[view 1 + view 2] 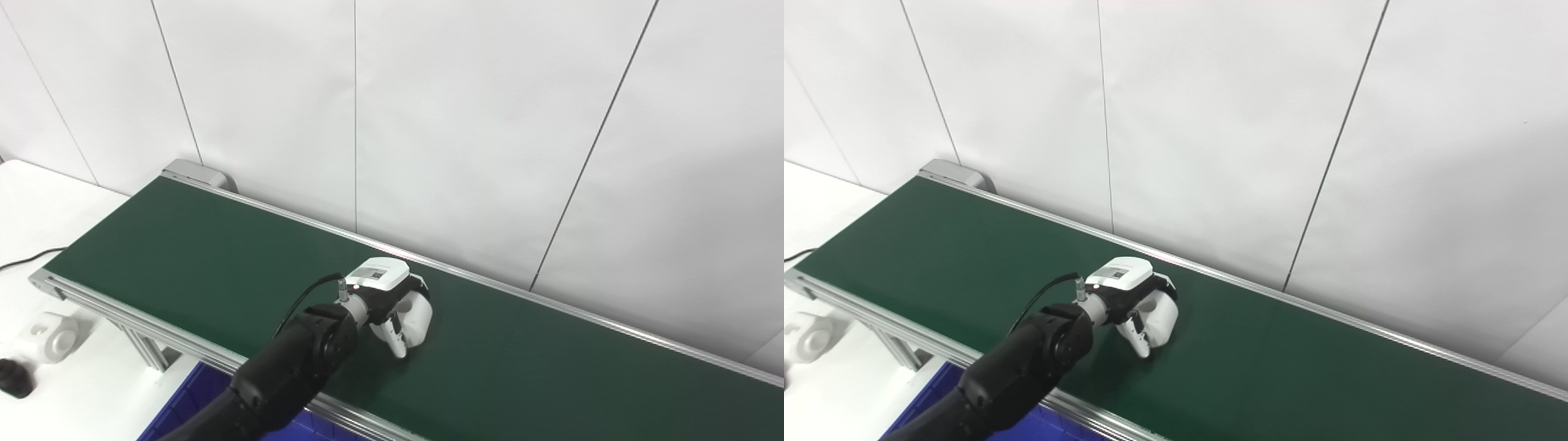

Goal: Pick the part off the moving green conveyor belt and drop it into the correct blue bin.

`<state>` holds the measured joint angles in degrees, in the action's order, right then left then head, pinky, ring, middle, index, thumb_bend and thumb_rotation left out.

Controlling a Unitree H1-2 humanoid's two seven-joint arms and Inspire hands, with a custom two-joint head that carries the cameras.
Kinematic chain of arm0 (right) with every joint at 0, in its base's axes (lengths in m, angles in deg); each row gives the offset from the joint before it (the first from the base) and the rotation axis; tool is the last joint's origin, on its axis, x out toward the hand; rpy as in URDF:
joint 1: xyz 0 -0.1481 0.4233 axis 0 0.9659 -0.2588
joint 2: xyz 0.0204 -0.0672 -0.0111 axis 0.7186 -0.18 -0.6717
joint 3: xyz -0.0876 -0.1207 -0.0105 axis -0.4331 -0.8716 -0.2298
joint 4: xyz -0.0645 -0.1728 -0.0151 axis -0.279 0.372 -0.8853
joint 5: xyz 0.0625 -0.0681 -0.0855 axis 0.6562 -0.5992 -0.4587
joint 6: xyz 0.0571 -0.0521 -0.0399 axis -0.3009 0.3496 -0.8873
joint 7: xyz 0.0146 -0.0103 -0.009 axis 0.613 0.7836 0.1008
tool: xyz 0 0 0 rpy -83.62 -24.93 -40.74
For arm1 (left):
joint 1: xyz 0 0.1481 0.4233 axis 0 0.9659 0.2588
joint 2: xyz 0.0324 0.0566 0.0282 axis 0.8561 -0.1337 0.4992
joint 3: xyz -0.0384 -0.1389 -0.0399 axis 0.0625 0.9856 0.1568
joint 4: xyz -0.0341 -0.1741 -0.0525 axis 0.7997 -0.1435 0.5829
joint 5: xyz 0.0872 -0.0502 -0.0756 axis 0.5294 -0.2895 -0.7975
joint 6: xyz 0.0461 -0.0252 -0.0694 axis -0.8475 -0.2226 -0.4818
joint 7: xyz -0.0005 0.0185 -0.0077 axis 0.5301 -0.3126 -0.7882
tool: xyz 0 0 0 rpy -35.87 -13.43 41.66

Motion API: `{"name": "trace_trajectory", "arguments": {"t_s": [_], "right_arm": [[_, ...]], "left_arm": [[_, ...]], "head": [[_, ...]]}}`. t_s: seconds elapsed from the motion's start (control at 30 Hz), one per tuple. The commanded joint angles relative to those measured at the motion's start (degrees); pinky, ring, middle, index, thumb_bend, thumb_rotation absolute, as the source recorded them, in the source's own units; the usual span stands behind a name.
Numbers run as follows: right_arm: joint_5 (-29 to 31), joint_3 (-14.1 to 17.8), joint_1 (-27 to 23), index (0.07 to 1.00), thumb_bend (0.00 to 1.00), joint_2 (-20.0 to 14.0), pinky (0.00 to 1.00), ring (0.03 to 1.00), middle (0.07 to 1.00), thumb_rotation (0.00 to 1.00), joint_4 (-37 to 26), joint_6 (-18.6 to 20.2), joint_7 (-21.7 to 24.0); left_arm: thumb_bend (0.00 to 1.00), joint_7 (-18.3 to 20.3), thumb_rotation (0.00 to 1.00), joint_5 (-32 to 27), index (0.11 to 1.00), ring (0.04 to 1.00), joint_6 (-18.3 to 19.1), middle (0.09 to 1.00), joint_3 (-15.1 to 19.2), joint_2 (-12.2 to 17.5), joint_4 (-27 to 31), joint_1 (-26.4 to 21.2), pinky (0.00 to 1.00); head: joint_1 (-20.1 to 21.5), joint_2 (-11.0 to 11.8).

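left hand (398, 312): it is out over the middle of the green belt, low down, with its white fingers (397, 338) curled down and in toward the belt; I cannot tell if it holds the white part or is just around it
left arm (294, 367): black, comes up from the bottom edge on the left side and reaches across the near rail of the belt
right hand: not in the pictures
green belt (551, 367): long and dark green, runs from far left to near right along the white wall, with silver rails on both long sides
part: I cannot see a part on the bare belt; a white, rounded one shows between the fingers of the curled hand
blue bin (184, 404): only a bit shows at the bottom edge, near the arm, lower than the near rail of the belt
bench (37, 202): white, on the left past the end of the belt
white piece (52, 334): a white block with a round hole, lying on the bench near the left end of the belt
black piece (13, 376): small and dark, on the bench just near the white piece
cable (24, 258): thin and black, lies on the bench at the left edge
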<state>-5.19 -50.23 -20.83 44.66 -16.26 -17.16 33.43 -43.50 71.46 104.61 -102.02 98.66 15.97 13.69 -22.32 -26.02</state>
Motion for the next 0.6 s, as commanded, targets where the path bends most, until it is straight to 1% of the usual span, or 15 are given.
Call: {"name": "trace_trajectory", "arguments": {"t_s": [0.0, 0.03, 0.1, 0.17, 0.2, 0.23, 0.27, 0.3, 0.33, 0.4, 0.43, 0.47, 0.5, 0.53, 0.57], "right_arm": [[0.51, 0.39, 0.41, 1.000, 0.88, -0.21, 0.93, 0.931, 0.968, 0.40, -1.70, -3.25, -0.28], [0.75, 0.53, 0.43, 1.000, 0.88, -0.07, 0.92, 0.927, 0.968, 0.40, -1.72, -3.25, -0.09], [1.03, 0.70, 0.42, 1.000, 0.88, 0.14, 0.91, 0.925, 0.967, 0.39, -1.69, -3.25, 0.14], [0.98, 0.93, 0.54, 1.000, 0.89, 0.39, 0.90, 0.918, 0.965, 0.40, -1.63, -3.25, 0.19], [0.94, 1.00, 0.59, 1.000, 0.89, 0.51, 0.93, 0.920, 0.961, 0.40, -1.61, -3.25, 0.17], [0.91, 1.05, 0.60, 1.000, 0.89, 0.59, 0.93, 0.921, 0.960, 0.40, -1.66, -3.25, 0.32], [1.68, 1.14, 0.60, 1.000, 0.88, 0.58, 0.94, 0.920, 0.957, 0.41, -1.76, -3.25, 1.43], [2.66, 1.32, 0.67, 1.000, 0.87, 0.66, 0.97, 0.944, 0.969, 0.40, -1.91, -3.25, 2.78], [3.27, 1.55, 0.77, 1.000, 0.87, 0.79, 0.99, 0.972, 0.981, 0.39, -2.07, -3.25, 3.78], [3.42, 2.12, 1.13, 1.000, 0.87, 1.31, 1.00, 0.989, 0.984, 0.37, -2.46, -3.25, 4.70], [3.11, 2.37, 1.28, 1.000, 0.87, 1.55, 1.00, 0.995, 0.982, 0.37, -2.62, -3.25, 4.80], [2.41, 2.44, 1.42, 1.000, 0.87, 1.76, 1.00, 0.996, 0.977, 0.36, -2.87, -3.25, 4.50], [1.58, 2.42, 1.46, 1.000, 0.87, 1.90, 1.00, 0.995, 0.973, 0.36, -3.01, -3.25, 3.98], [0.75, 2.36, 1.62, 1.000, 0.87, 2.10, 1.00, 0.989, 0.968, 0.37, -3.37, -3.25, 3.42], [0.02, 2.33, 1.73, 1.000, 0.87, 2.27, 1.00, 0.984, 0.964, 0.38, -3.54, -3.25, 2.83]], "left_arm": [[0.50, -3.17, 0.00, -1.14, 0.545, 0.407, -2.04, 0.478, 0.00, -0.66, -0.13, -1.68, 0.37], [0.50, -4.34, 0.00, -1.77, 0.537, 0.401, -2.70, 0.469, 0.00, -1.21, -0.60, -1.66, 0.37], [0.50, -5.92, 0.00, -2.54, 0.532, 0.384, -3.32, 0.451, -0.11, -1.77, -1.20, -1.64, 0.31], [0.50, -7.82, 0.00, -3.16, 0.531, 0.380, -3.83, 0.453, -0.05, -2.52, -1.50, -1.37, 0.31], [0.50, -8.59, 0.00, -3.39, 0.530, 0.376, -4.00, 0.454, -0.05, -2.79, -1.56, -1.24, 0.30], [0.50, -9.28, 0.00, -3.63, 0.530, 0.375, -4.18, 0.454, -0.01, -3.00, -1.57, -1.10, 0.30], [0.50, -9.82, 0.00, -3.95, 0.529, 0.372, -4.29, 0.448, 0.04, -3.17, -1.47, -0.94, 0.29], [0.50, -10.27, 0.00, -4.32, 0.529, 0.374, -4.45, 0.448, 0.16, -3.25, -1.23, -0.69, 0.29], [0.50, -10.82, 0.00, -4.88, 0.529, 0.373, -4.61, 0.449, 0.42, -3.38, -0.58, -0.19, 0.29], [0.49, -12.17, 0.00, -6.40, 0.530, 0.361, -5.30, 0.446, 1.34, -3.61, 1.32, 1.31, 0.26], [0.49, -12.79, 0.00, -7.29, 0.531, 0.355, -5.82, 0.444, 1.81, -3.68, 2.42, 2.17, 0.25], [0.49, -13.13, 0.00, -8.53, 0.533, 0.347, -6.37, 0.444, 2.45, -3.70, 3.97, 3.22, 0.25], [0.49, -13.34, 0.00, -9.81, 0.534, 0.344, -6.92, 0.446, 3.06, -3.75, 5.73, 4.43, 0.25], [0.49, -13.24, 0.00, -10.98, 0.534, 0.357, -7.21, 0.453, 3.69, -3.66, 7.57, 5.51, 0.29], [0.49, -13.31, 0.00, -12.00, 0.533, 0.369, -7.44, 0.459, 4.26, -3.70, 9.17, 6.54, 0.33]], "head": [[-0.04, -0.05], [0.38, -0.18], [0.62, -0.35], [1.18, -0.59], [1.18, -0.59], [1.82, -0.99], [1.82, -0.99], [2.67, -1.39], [3.21, -1.69], [4.98, -2.81], [5.62, -3.31], [7.92, -4.77], [8.34, -5.05], [11.06, -6.75], [11.06, -6.75]]}}
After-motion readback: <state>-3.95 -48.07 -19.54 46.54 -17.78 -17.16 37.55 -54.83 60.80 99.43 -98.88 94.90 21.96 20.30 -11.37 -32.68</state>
